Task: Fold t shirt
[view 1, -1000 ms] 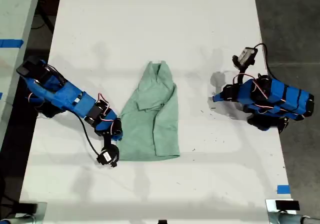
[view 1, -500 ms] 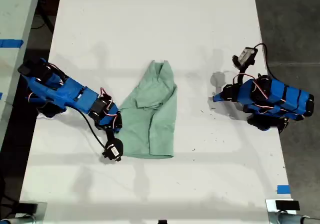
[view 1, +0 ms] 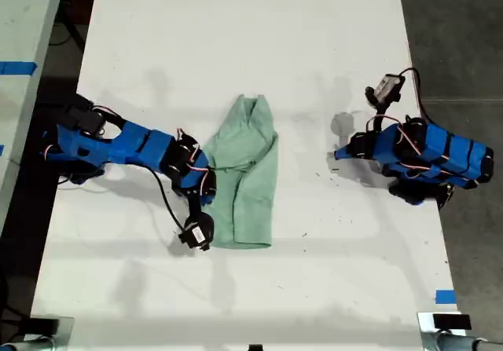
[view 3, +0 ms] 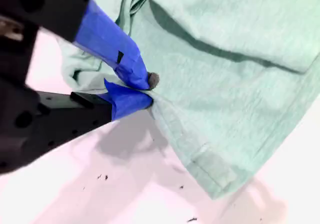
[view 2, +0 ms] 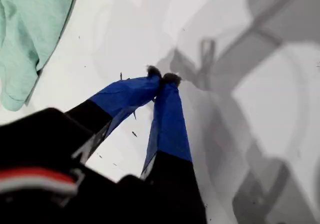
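1. Near the middle of the white worktop [view 1: 236, 37] lies the t shirt [view 1: 244, 182], pale mint green, creased and folded into a narrow strip with its collar end towards the top of the exterior view.
2. My second hand [view 3: 147, 89] is clamped on the cloth: its blue-taped fingers [view 3: 117, 48] pinch a fold of the t shirt's edge near a hemmed corner.
3. Seen from the exterior view, that arm [view 1: 134, 147] reaches in from the view's left and meets the t shirt's left edge.
4. My first hand [view 2: 162, 78] has its blue fingertips pressed together with nothing between them, over bare worktop.
5. Its wrist view shows only a corner of the t shirt [view 2: 30, 33], well apart from the tips.
6. On the exterior view's right, that arm [view 1: 424, 159] sits folded, clear of the garment.
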You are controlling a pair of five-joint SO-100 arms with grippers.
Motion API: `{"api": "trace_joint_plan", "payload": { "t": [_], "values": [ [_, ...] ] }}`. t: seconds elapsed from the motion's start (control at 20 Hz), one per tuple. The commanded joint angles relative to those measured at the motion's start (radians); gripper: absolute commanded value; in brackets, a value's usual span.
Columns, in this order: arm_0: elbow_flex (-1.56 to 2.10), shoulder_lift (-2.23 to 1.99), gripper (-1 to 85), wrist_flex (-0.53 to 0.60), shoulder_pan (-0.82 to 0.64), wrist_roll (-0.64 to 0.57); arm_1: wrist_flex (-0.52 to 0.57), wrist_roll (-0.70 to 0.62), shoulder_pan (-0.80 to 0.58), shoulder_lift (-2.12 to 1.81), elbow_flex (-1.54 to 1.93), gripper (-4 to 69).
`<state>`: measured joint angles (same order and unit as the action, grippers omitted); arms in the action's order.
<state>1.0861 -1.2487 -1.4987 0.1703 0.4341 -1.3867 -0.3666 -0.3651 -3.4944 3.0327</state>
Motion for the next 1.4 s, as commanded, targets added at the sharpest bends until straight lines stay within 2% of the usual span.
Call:
{"api": "trace_joint_plan", "payload": {
  "t": [0.0, 0.35, 0.4, 0.45, 0.5, 0.55, 0.65, 0.75, 0.8, 0.85, 0.9, 1.1, 1.2, 1.25, 1.35],
  "values": [
    [-0.126, 0.041, -0.4, 0.035, -0.046, -0.067, -0.008, 0.011, 0.002, -0.009, 0.028, 1.3],
    [-0.118, 0.123, -0.1, 0.305, -0.071, -0.249, -0.008, 0.009, 0.003, -0.009, 0.028, 1.3],
    [-0.120, 0.138, 3.2, 0.351, -0.069, -0.264, -0.008, 0.009, 0.003, -0.009, 0.028, 1.3],
    [-0.120, 0.150, 12.6, 0.385, -0.061, -0.259, -0.008, 0.009, 0.003, -0.009, 0.028, 1.3],
    [-0.121, 0.161, 27.8, 0.402, -0.049, -0.216, -0.008, 0.009, 0.003, -0.009, 0.028, 1.3],
    [-0.121, 0.167, 35.2, 0.408, -0.040, -0.198, -0.008, 0.009, 0.003, -0.009, 0.028, 1.3],
    [-0.118, 0.150, 31.9, 0.390, -0.043, -0.196, -0.008, 0.009, 0.003, -0.009, 0.028, 1.3],
    [-0.112, 0.095, 24.6, 0.334, -0.052, -0.206, -0.008, 0.009, 0.003, -0.009, 0.028, 1.3],
    [-0.107, 0.044, 18.6, 0.293, -0.063, -0.215, -0.008, 0.008, 0.003, -0.009, 0.028, 1.3],
    [-0.097, -0.021, 7.1, 0.261, -0.078, -0.250, -0.008, 0.008, 0.003, -0.009, 0.028, 1.3],
    [-0.086, -0.097, -0.4, 0.229, -0.103, -0.265, -0.008, 0.008, 0.003, -0.009, 0.028, 1.3],
    [0.008, -0.382, -0.4, 0.127, -0.244, -0.270, -0.008, 0.008, 0.003, -0.009, 0.028, 1.3],
    [0.181, -0.535, -0.4, 0.135, -0.345, -0.301, -0.008, 0.006, 0.003, -0.009, 0.028, 1.3],
    [0.321, -0.632, -0.4, 0.184, -0.394, -0.325, -0.008, 0.006, 0.003, -0.009, 0.028, 1.3],
    [0.681, -0.905, -0.4, 0.367, -0.482, -0.327, -0.008, 0.006, 0.003, -0.009, 0.028, 1.3]
  ]
}}
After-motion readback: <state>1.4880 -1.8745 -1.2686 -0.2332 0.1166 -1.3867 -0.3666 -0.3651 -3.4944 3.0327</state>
